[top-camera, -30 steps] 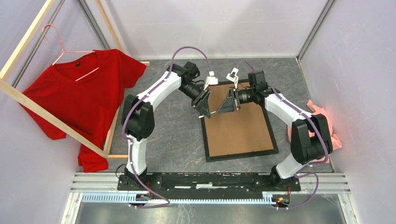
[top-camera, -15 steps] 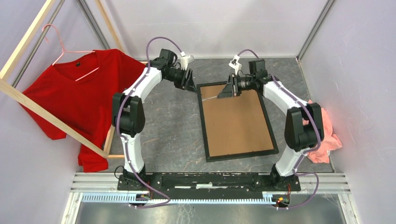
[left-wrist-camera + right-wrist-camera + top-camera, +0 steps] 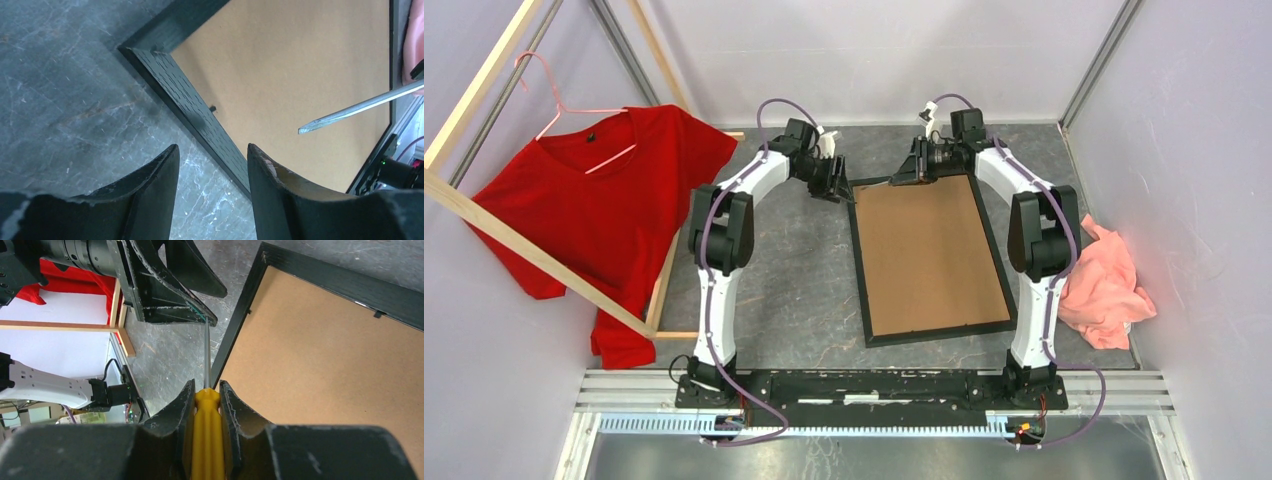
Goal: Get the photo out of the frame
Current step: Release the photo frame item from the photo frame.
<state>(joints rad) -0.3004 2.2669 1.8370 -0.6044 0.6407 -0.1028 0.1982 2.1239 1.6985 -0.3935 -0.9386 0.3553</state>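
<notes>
The thin black rectangular picture frame (image 3: 860,270) lies face down on the grey marbled tabletop (image 3: 794,280), between the two arms. Its flat brown backing board (image 3: 929,255) faces up and fills the opening. The photo is hidden beneath it (no part of the print shows in any view). A small black retaining tab (image 3: 212,108) sits on the inner edge of the left rail, over the board's margin.

Right gripper (image 3: 206,390): jaws clamped on the yellow handle of a flat-blade screwdriver (image 3: 206,430), at the frame's far edge. The steel shaft extends leftward, and its tip is above the board near the far left corner. Contact with the board cannot be determined.

Left gripper (image 3: 211,150): jaws apart with nothing between them, positioned over the frame's left rail close to the far left corner, near the screwdriver tip.

A crumpled pink cloth (image 3: 1109,295) lies right of the frame, beside the right arm. A red T-shirt (image 3: 614,210) hangs from a pale wooden rack (image 3: 464,205) at the left.
</notes>
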